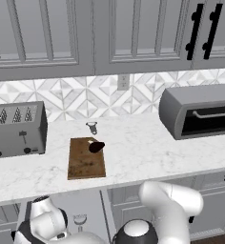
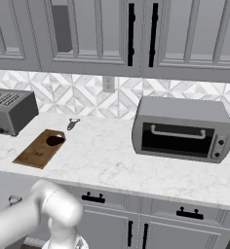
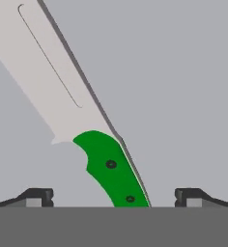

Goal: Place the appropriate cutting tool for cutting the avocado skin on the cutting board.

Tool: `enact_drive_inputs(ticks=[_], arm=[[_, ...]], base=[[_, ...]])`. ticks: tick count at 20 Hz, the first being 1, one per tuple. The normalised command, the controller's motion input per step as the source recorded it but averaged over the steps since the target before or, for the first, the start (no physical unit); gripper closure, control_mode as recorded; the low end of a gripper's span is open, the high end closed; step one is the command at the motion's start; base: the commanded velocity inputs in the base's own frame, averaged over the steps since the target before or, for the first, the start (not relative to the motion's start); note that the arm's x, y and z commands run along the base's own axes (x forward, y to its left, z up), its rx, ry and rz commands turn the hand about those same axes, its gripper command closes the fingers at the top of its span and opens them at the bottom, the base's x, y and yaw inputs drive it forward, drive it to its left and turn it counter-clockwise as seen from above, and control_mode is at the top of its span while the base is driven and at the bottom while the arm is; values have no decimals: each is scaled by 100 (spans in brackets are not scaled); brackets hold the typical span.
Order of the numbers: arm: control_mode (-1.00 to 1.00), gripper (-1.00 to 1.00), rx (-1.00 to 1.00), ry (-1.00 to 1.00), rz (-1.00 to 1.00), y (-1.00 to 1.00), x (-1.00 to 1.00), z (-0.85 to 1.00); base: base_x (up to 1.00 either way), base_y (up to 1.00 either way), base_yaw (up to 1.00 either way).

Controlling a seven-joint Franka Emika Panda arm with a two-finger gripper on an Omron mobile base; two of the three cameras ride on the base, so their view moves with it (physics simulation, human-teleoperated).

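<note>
In the hand view the knife (image 3: 111, 164) lies close ahead on a flat grey surface, with its bright green handle at the bottom and its pale blade running up to the left. My gripper (image 3: 113, 197) is open; its fingertips (image 3: 38, 197) stand wide apart on either side of the handle, not touching it. The dark brown cutting board (image 1: 85, 167) (image 2: 34, 151) lies on the counter right of the toaster. The dark avocado (image 1: 96, 147) (image 2: 54, 141) rests on the board's far end. My arm (image 1: 167, 200) bends down below the counter's front edge.
A grey metal utensil with a rounded head (image 1: 91, 127) (image 2: 73, 123) lies just behind the board. A toaster (image 1: 16, 128) (image 2: 9, 111) stands to the left, a toaster oven (image 1: 198, 112) (image 2: 182, 127) to the right. Wall cabinets hang above the white marble counter (image 1: 143, 152).
</note>
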Motion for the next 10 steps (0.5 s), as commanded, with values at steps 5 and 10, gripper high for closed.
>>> enact_drive_inputs(ticks=[5,10], arm=[[-100,-100,-1,0,0,0,-11,-46],[-100,100,0,0,0,3,-18,-61]], base=[[0,0,0],[0,0,0]])
